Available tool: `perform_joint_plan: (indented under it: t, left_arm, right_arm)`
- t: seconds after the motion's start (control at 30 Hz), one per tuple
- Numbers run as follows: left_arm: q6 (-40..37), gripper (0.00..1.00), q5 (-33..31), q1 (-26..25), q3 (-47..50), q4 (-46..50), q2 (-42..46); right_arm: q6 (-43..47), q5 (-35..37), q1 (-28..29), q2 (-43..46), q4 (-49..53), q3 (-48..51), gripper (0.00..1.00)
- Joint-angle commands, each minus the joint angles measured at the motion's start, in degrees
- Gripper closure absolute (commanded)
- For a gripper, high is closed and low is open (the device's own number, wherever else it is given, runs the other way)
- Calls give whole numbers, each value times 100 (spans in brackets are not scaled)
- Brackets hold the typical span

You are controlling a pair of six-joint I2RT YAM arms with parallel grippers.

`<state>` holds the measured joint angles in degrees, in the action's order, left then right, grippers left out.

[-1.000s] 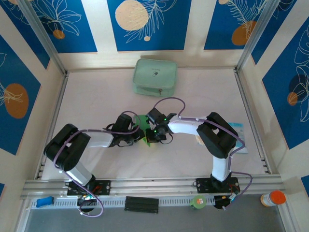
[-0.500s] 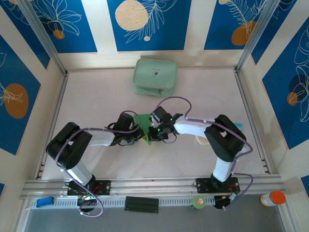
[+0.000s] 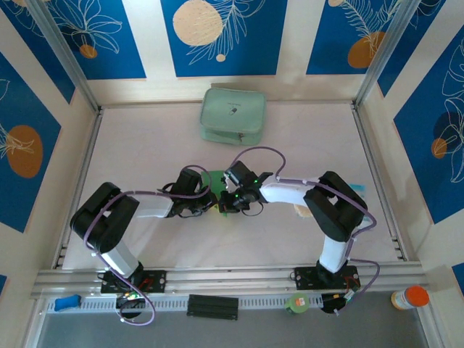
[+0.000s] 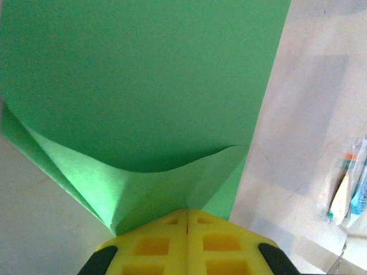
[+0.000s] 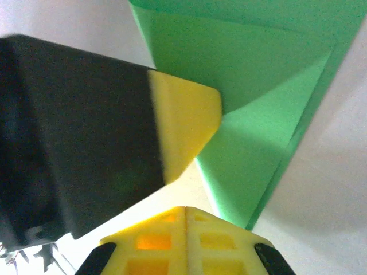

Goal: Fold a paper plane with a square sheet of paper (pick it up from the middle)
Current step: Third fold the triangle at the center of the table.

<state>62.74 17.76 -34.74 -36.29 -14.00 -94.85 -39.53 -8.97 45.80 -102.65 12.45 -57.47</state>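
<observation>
2 arms meet nose to nose at mid-counter point(image 3: 145, 145) in the top view, and the green sheet point(image 3: 215, 178) sits right between them, well short of the mint pouch point(image 3: 233, 114) at the far side. The left gripper point(image 3: 206, 201) comes in from the left and the right gripper point(image 3: 232, 199) from the right, so neither arm is really nearer; the paper's long axis runs far-to-near across the line joining them. Over to the left wrist: yellow fingers point(image 4: 155, 243) pressed together, and the sheet point(image 4: 143, 86) funnels down into their seam, so this one looks clamped on a folded edge, with the paper fanning straight ahead and away from it. Now the right wrist: its fingers point(image 5: 218, 243) are together too, and the creased, layered paper point(image 5: 258, 86) lies ahead and to the right, its narrow end finishing just beside the tips; I cannot tell whether any paper is nipped there. A black-and-yellow finger point(image 5: 183, 114) of the other arm sits on the left edge of the fold. My read: the next crease depends on that diagonal edge staying lined up between the 2.
</observation>
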Motion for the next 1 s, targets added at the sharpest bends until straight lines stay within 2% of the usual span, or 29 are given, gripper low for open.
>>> perform_joint_plan:
  t: [0.0,0.23,0.43,0.97]
  left_arm:
    - [40,94,36,-23,-68,216,-69]
    - [-111,89,243,71,-135,-4,160]
    - [-563,84,249,208,-174,137,397]
    - [-1366,85,285,419,-392,257,-72]
  right_arm:
    - [-93,30,17,-128,48,95,99]
    - [-7,156,-11,-320,268,83,99]
    - [67,262,-30,-429,473,122,99]
    - [67,393,-31,-527,723,70,99]
